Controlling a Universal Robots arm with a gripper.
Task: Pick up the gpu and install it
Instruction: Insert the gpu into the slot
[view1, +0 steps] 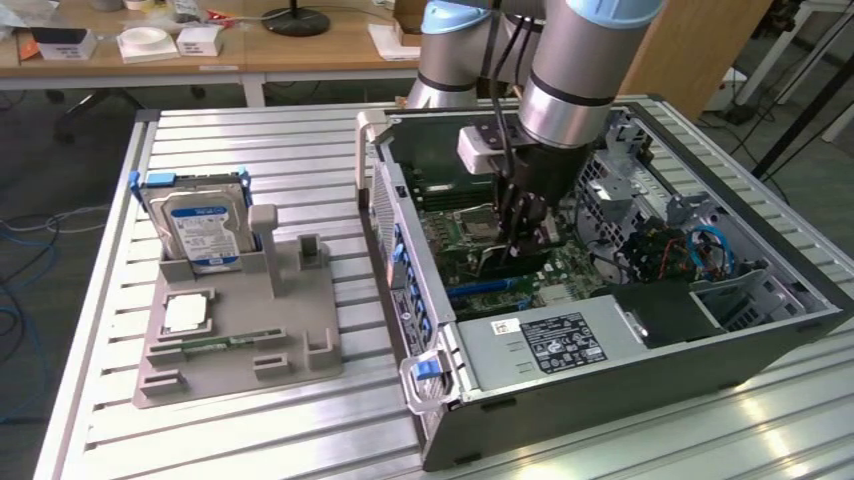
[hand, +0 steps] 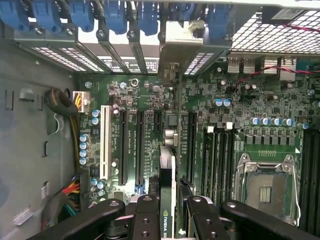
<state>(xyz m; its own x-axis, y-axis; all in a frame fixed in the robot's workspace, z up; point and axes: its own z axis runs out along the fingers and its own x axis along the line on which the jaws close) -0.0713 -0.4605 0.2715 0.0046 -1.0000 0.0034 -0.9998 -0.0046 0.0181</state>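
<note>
— Black fingers (hand: 145, 220) sit closest to the wrist camera. Are they the gripper's (hand: 172, 222)?
— Yes. They are opening around the gpu (hand: 166, 220), one at each face. The card stands on edge between them, and a green logo strip shows on its near edge.
— Where is the card?
— It is inside the open computer case (view1: 601, 410), over the motherboard (hand: 240, 100). It runs parallel to the long black expansion slots (hand: 122, 145) and lies between two of them. Its far end points at the silver slot covers (hand: 120, 60) on the case wall, just under the blue latches (hand: 115, 15).
— Is it pushed home in a slot?
— I cannot tell. The card hides its own lower edge.
— What else is on the board?
— A CPU socket (hand: 265, 187) with a metal frame lies beside the memory slots, well apart from the card.
— And the exterior view?
— The arm (view1: 574, 70) drops from the upper middle of the frame into the case, with its tool low over the board. A power supply (view1: 561, 340) with a white label fills the case's lower middle. At the exterior view's left, a grey holder (view1: 240, 370) rests on the slatted table (view1: 267, 150). It holds an upright hard drive (view1: 200, 225), a processor (view1: 184, 312) lying flat, and a narrow memory stick (view1: 220, 342) just below the processor.
</note>
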